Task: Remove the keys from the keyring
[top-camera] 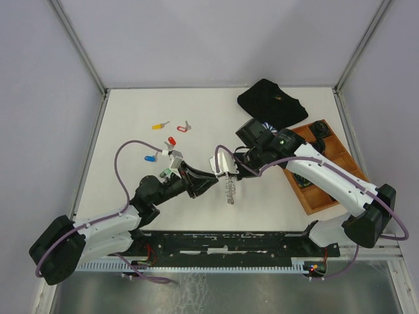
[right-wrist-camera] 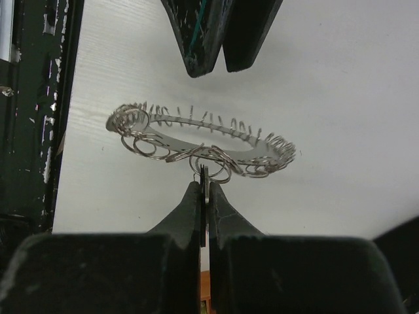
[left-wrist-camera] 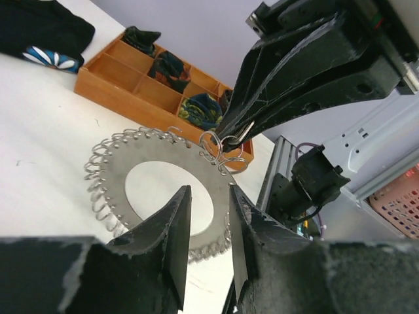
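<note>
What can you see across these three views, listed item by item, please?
keyring: one, silvery, held off the table between the two grippers
yellow key: one, yellow head, loose on the table's left half
red keys: two, red heads, close to the yellow key
blue key: one, blue head, near the left arm
black cloth: one, black, far right of the table
wooden tray: one, brown, right edge, dark items in its compartments
table: one, white
left gripper: one, black, open at the keyring's rim
right gripper: one, black, shut on one of the keyring's small loops
</note>
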`<state>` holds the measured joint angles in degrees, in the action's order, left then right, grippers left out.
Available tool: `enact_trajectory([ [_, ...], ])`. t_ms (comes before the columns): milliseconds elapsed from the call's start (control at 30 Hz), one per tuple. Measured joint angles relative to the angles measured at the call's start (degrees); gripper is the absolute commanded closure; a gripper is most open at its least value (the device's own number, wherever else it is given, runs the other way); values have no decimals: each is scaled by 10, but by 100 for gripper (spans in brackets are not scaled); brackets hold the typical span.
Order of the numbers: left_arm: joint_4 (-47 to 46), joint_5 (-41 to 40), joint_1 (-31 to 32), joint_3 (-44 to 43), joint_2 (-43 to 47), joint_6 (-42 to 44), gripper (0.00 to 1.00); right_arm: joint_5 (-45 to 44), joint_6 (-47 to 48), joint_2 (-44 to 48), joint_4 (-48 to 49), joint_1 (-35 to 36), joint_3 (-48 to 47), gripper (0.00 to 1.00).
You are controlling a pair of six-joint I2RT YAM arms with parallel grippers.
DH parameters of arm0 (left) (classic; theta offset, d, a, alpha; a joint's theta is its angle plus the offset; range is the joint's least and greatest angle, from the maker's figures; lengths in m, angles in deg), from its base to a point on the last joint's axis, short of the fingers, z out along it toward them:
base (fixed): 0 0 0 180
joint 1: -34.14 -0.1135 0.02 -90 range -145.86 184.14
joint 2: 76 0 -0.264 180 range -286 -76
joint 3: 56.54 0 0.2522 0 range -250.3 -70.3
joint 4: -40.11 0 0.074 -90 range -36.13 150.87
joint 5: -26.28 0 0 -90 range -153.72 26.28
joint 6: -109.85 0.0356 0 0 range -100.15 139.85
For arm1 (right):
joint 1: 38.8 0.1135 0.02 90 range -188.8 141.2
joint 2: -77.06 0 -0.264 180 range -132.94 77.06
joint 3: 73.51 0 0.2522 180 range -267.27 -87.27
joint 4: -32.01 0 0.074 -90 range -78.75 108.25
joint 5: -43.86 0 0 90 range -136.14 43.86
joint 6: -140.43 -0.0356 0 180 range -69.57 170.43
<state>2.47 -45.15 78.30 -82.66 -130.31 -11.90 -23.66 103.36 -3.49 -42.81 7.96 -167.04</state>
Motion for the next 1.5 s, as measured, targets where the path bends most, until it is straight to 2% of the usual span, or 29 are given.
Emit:
enact_trajectory([
  [300,-96,42,10,-3,-95,-40,63,10,1,0,1,0,0,100],
  [533,-115,44,22,-14,-101,-49,60,11,-2,0,2,0,0,100],
  [767,-71,17,25,-16,-54,-55,63,16,-13,0,9,0,0,100],
  [1100,-25,-31,27,-11,16,-108,66,37,-71,-6,32,-7,0,100],
  [1333,86,-82,36,-15,57,-120,63,44,-125,-31,53,-10,0,100],
  [1500,146,-100,43,-38,61,-119,56,45,-158,-40,68,-12,0,100],
])
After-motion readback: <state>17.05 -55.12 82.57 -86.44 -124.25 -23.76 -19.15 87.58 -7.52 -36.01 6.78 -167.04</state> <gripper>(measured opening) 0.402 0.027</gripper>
